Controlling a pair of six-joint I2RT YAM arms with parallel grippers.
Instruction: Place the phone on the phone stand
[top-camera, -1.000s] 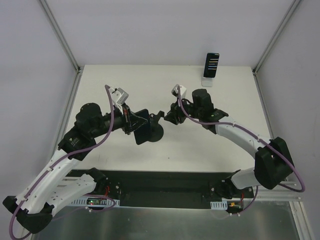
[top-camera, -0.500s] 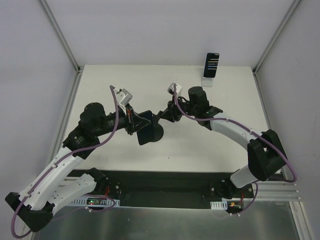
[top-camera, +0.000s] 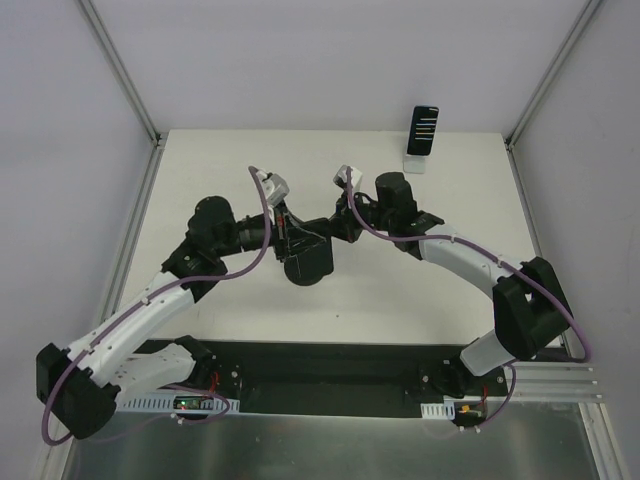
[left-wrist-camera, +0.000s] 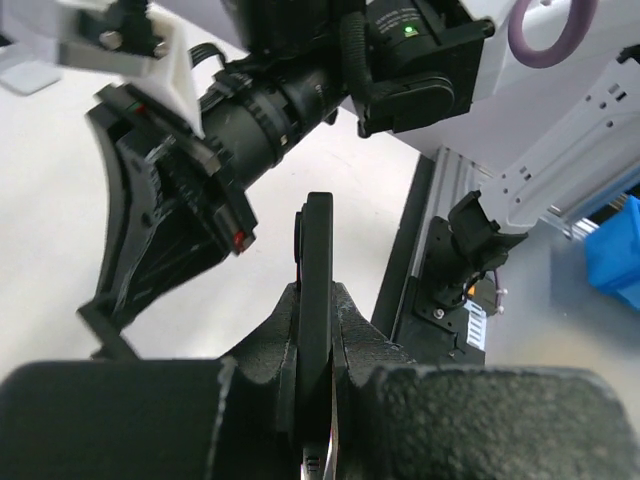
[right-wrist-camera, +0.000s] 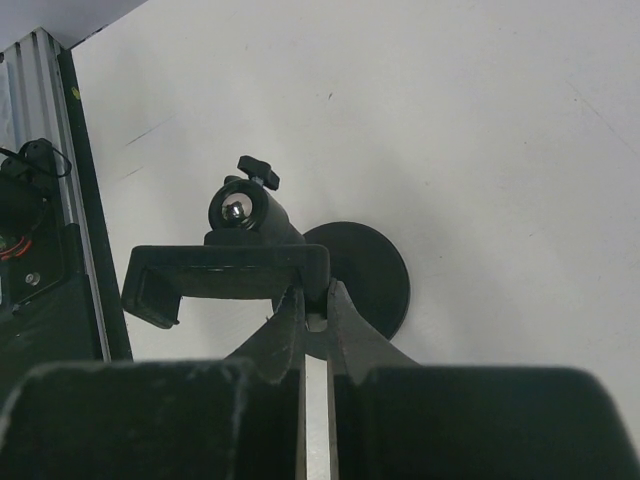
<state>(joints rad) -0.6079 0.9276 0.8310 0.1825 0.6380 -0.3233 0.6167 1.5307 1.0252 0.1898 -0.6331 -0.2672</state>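
Observation:
My left gripper (top-camera: 292, 238) is shut on a black phone (top-camera: 302, 243) and holds it mid-table, right over the black phone stand, whose round base (top-camera: 308, 268) rests on the table. In the left wrist view the phone (left-wrist-camera: 318, 240) stands edge-on between the fingers (left-wrist-camera: 355, 330). My right gripper (top-camera: 333, 228) is shut on the right end of the stand's cradle (right-wrist-camera: 220, 272). The right wrist view also shows the stand's ball head (right-wrist-camera: 240, 208) and base (right-wrist-camera: 370, 275). Whether the phone touches the cradle is hidden.
A second phone with a lit screen (top-camera: 424, 129) stands on a white stand (top-camera: 416, 162) at the back right corner. White walls enclose the table on three sides. The black mounting rail (top-camera: 330, 372) runs along the near edge.
My left arm has swung right and carried the phone against the stand. My right gripper has moved a little left and closed on the cradle's end.

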